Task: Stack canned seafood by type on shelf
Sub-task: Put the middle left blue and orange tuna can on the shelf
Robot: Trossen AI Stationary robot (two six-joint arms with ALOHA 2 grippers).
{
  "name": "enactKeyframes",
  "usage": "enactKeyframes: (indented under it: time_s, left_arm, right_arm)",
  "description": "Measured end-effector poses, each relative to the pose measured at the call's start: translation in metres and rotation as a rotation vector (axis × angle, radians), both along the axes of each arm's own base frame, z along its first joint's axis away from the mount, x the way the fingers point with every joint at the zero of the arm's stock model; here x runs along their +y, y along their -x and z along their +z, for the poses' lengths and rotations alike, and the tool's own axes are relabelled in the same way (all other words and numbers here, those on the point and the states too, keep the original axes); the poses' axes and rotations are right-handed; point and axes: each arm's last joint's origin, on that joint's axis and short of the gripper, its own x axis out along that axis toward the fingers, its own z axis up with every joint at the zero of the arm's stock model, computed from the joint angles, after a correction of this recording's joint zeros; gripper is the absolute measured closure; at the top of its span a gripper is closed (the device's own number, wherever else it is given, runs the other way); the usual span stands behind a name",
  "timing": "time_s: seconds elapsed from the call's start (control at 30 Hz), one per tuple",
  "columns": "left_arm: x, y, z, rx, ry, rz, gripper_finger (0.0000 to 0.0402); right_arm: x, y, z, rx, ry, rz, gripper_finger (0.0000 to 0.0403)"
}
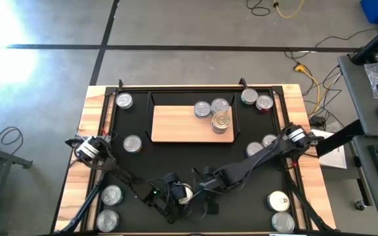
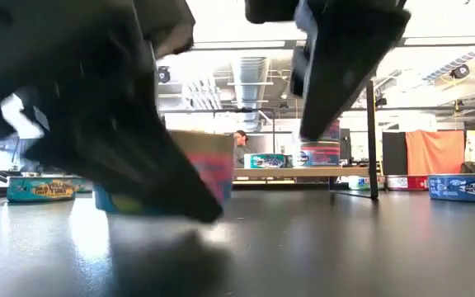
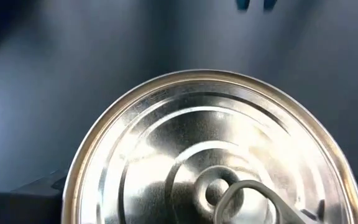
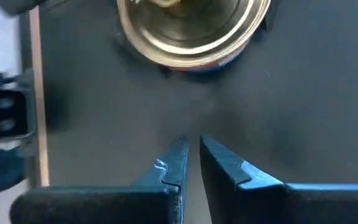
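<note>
A gold-topped can (image 3: pixel 210 155) with a pull tab and a red and blue side (image 2: pixel 213 173) sits between the fingers of my left gripper (image 1: pixel 184 193), at the near middle of the black mat (image 1: pixel 195 157). My right gripper (image 4: pixel 191 149) hangs shut and holds nothing. It is just right of that can and higher. The shelf (image 1: pixel 176 124), a light-wood board, lies at the far middle. Two single cans (image 1: pixel 202 109) (image 1: pixel 220 105) and a short stack (image 1: pixel 222 122) stand at its right end. My left gripper pinches the can's round wall (image 3: pixel 73 180) between its two fingers (image 3: pixel 36 196), one on each side just below the rim. The fingers slant down from the table's left. The can stays level with its top up. I cannot tell whether its bottom is clear of the mat.
Loose cans lie around the mat: far left (image 1: pixel 124 101), mid left (image 1: pixel 132 143), near left (image 1: pixel 111 194), far right (image 1: pixel 249 97), mid right (image 1: pixel 270 139) and near right (image 1: pixel 278 201). The shelf's left half is bare wood. Black frame posts (image 2: pixel 373 140) stand at the shelf's ends.
</note>
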Motion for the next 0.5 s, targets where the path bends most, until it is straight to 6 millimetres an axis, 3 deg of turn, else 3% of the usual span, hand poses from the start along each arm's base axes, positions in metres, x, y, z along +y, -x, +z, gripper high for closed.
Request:
enactKeyframes:
  time_s: [0.23,0.37,0.5]
  left_arm:
    - [0.029,-0.008,0.036,-0.037,0.015,0.083,0.0032]
    - [0.045,-0.015,0.055,-0.106,-0.015,0.122,0.0032]
    - [0.062,-0.022,0.061,-0.116,-0.036,0.150,0.0032]
  right_arm:
    - [-0.016,0.019,0.056,-0.129,0.039,-0.054,0.0369]
    - [-0.028,0.028,0.086,-0.281,0.184,-0.131,0.0369]
    - [-0.043,0.032,0.103,-0.358,0.317,-0.159,0.0369]
